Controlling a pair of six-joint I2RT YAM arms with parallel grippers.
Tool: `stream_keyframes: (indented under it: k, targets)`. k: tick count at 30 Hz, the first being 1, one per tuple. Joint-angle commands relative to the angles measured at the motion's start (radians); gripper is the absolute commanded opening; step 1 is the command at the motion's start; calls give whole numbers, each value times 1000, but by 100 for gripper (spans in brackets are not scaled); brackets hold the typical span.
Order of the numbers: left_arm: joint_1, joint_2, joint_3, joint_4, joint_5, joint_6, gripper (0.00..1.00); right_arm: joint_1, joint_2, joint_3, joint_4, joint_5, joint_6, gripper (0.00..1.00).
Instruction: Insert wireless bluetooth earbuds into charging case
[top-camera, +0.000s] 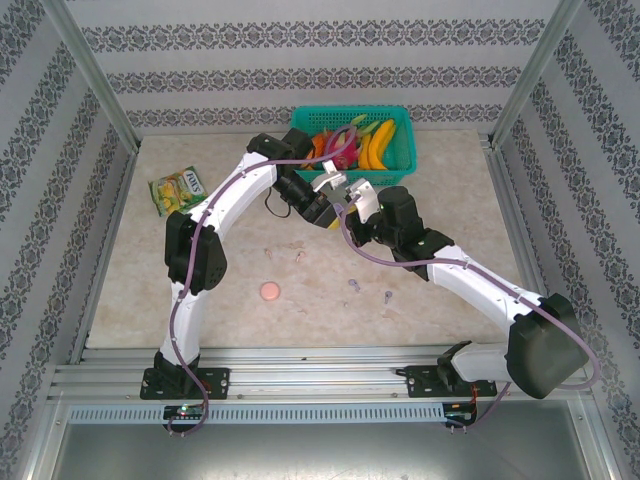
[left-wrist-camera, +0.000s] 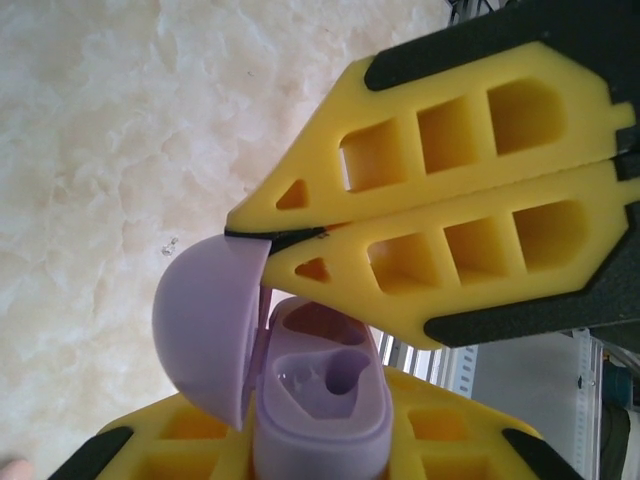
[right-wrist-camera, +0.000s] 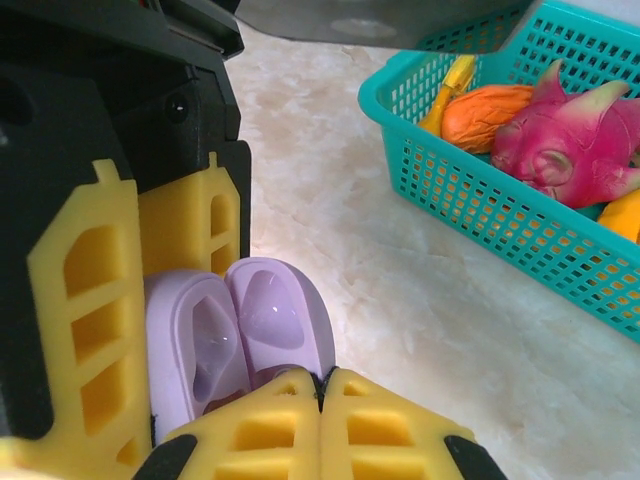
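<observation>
One open purple charging case (left-wrist-camera: 322, 412): right end effector pinches lid (left-wrist-camera: 203, 325) edge, left end effector clamps base.

walls (top-camera: 300, 40): white and grey bands, grey floral print.
table (top-camera: 480, 200): cream, marbled.
basket (right-wrist-camera: 480, 200): teal mesh, top centre of frame; in it a magenta dragon fruit (right-wrist-camera: 570, 140) with green tips, an orange fruit (right-wrist-camera: 490, 115), yellow bananas (top-camera: 378, 145).
packet (top-camera: 177, 188): green, upper left.
arms (top-camera: 235, 195): white, black joints; cable (top-camera: 400, 262) purple.
left gripper (left-wrist-camera: 320, 430), right gripper (left-wrist-camera: 255, 235): yellow, black backing.
purple case (left-wrist-camera: 310, 400): lilac, lid too.
pink case (top-camera: 270, 291): salmon.
lilac earbuds (top-camera: 355, 287): lilac, centre.
pink earbuds (top-camera: 296, 254): pale pink, faint against the table.
</observation>
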Motion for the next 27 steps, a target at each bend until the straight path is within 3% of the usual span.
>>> stream_keyframes:
  k: [1,4,9,13,18,27]
  targets:
    - [5,18,27,-12,23,12,23,10,-18,-8,0,1,11,0]
    - [5,13,22,-4,15,10,20,0,-31,-6,0,13,40,27]
    - [11,-17,-23,64,-4,-4,12,-52,-143,-34,-50,-16,127,51]
    - [29,-49,-77,153,-9,-36,1,-119,-277,-83,-112,-21,227,57]
    - [33,-114,-180,339,-90,-120,0,-177,-385,-115,-212,2,351,62]
    - [30,-320,-556,905,-309,-272,0,-179,-342,-96,-452,46,635,62]
